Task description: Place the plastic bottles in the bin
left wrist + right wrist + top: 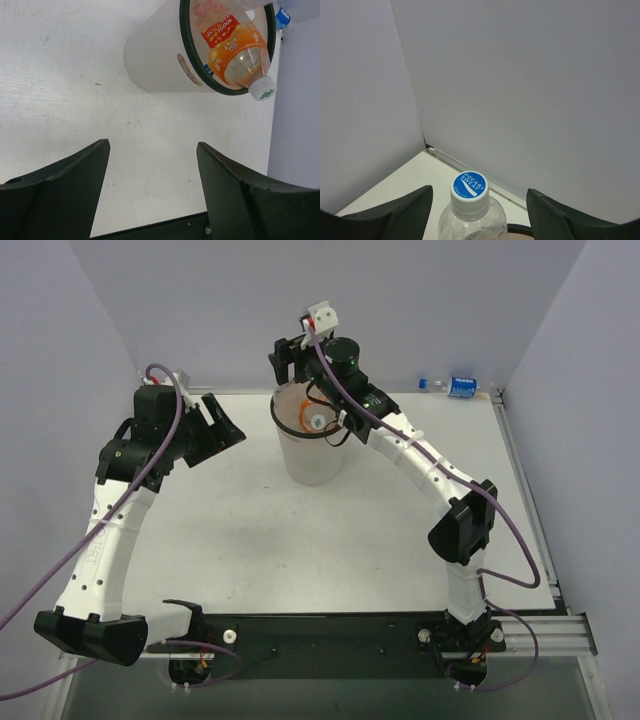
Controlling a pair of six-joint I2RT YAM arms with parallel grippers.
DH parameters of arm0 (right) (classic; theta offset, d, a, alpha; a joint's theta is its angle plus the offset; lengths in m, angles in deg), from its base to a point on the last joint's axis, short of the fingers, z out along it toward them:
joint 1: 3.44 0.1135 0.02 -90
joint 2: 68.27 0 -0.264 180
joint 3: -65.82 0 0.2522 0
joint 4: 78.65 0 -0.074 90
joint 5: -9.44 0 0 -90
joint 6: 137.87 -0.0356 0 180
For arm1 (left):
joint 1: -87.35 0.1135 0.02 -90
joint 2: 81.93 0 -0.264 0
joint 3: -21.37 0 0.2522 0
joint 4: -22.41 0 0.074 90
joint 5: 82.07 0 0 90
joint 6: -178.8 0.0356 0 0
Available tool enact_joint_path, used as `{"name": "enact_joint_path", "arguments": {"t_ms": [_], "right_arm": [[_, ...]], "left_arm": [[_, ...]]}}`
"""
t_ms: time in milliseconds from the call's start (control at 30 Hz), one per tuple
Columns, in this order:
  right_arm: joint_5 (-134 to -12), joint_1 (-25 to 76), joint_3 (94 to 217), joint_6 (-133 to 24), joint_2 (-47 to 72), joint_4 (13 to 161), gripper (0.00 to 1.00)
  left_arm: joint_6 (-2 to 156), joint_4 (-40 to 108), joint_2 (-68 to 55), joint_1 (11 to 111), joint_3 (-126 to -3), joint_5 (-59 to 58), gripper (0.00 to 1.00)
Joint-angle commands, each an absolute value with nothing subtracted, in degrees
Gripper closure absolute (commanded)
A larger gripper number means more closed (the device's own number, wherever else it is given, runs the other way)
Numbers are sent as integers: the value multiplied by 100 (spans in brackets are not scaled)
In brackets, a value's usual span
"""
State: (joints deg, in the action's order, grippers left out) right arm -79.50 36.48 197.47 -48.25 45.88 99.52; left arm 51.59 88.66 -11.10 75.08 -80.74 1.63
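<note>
The bin stands at the back middle of the table. It also shows in the left wrist view. A wide orange bottle with a white cap lies slanted inside it, its cap just past the rim. My right gripper hovers over the bin's far rim. Its jaws are open, one on each side of a clear bottle with a blue and white cap, and do not touch it. My left gripper is open and empty, left of the bin. Another clear bottle with a blue label lies at the back right.
Grey walls close in the table at the back and both sides. A metal rail runs along the right edge. The blue-labelled bottle also shows in the left wrist view, by the wall behind the bin.
</note>
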Motion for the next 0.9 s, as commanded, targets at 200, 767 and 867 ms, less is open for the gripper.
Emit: {"name": "enact_joint_path", "arguments": {"t_ms": [200, 767, 867], "right_arm": [[-7854, 3708, 19351, -5235, 3459, 9524, 27], [-8855, 3558, 15774, -6307, -23, 7574, 25], [-8944, 3261, 15273, -6737, -576, 7073, 25]], "left_arm": [[5065, 8609, -1197, 7539, -8186, 143, 19], [4688, 7819, -1627, 7408, -7176, -156, 18], [4582, 7643, -1628, 7268, -6939, -165, 16]]}}
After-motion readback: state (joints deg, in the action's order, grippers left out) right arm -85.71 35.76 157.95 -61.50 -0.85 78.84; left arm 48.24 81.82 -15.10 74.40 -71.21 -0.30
